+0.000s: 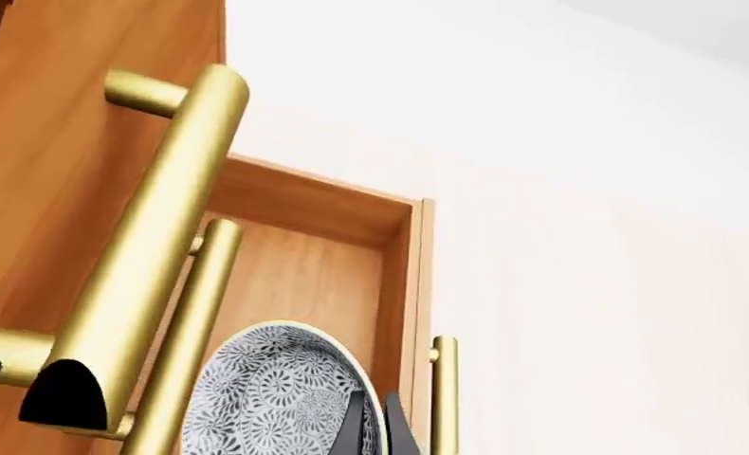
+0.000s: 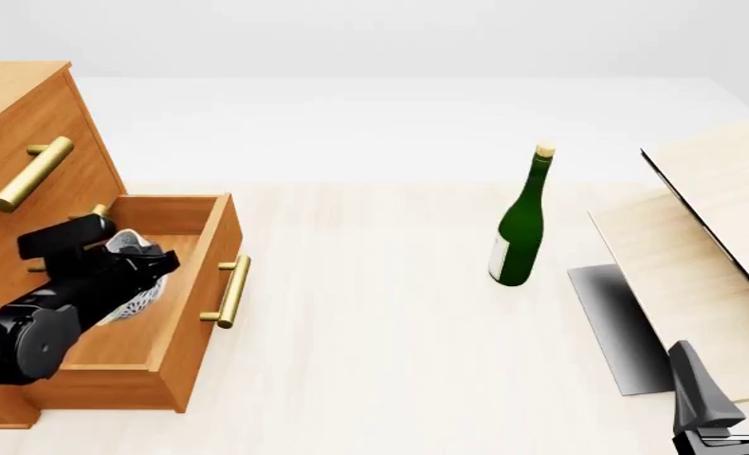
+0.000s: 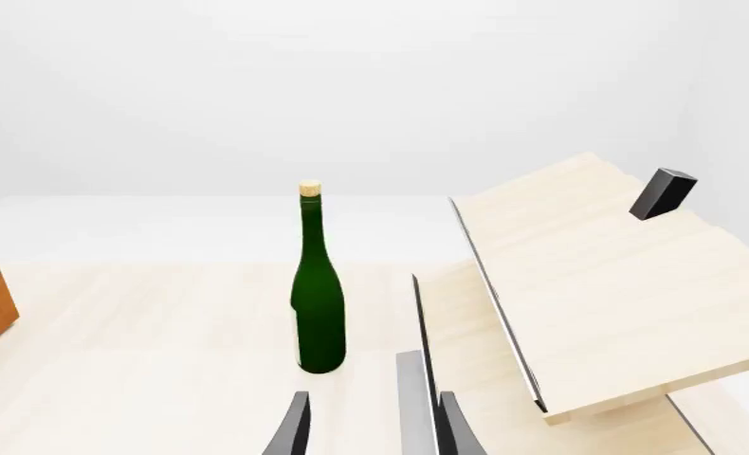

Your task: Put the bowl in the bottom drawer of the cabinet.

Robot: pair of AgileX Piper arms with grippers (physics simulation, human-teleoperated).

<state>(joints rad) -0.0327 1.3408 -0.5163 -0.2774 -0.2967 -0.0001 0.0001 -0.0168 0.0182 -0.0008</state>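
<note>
The cabinet [image 2: 27, 133] stands at the table's left with its bottom drawer [image 2: 210, 248] pulled out. My left gripper [image 2: 147, 262] reaches down into that drawer, shut on the rim of the speckled white bowl [image 2: 138, 292], which hangs tilted above the drawer floor. In the left wrist view the bowl [image 1: 267, 398] shows its patterned face, with my gripper [image 1: 374, 428] pinching its edge; the drawer's inner wall [image 1: 305, 280] lies behind it. My right gripper [image 2: 733, 374] waits open at the front right, holding nothing; its fingers [image 3: 296, 428] frame bare table.
A green wine bottle [image 2: 519, 232] stands upright mid-table, also in the right wrist view [image 3: 319, 294]. Pale wooden boards [image 2: 697, 246] slope up at the right above a grey plate [image 2: 615, 322]. Brass bar handles [image 1: 159, 237] jut from the upper drawer fronts close to my left wrist.
</note>
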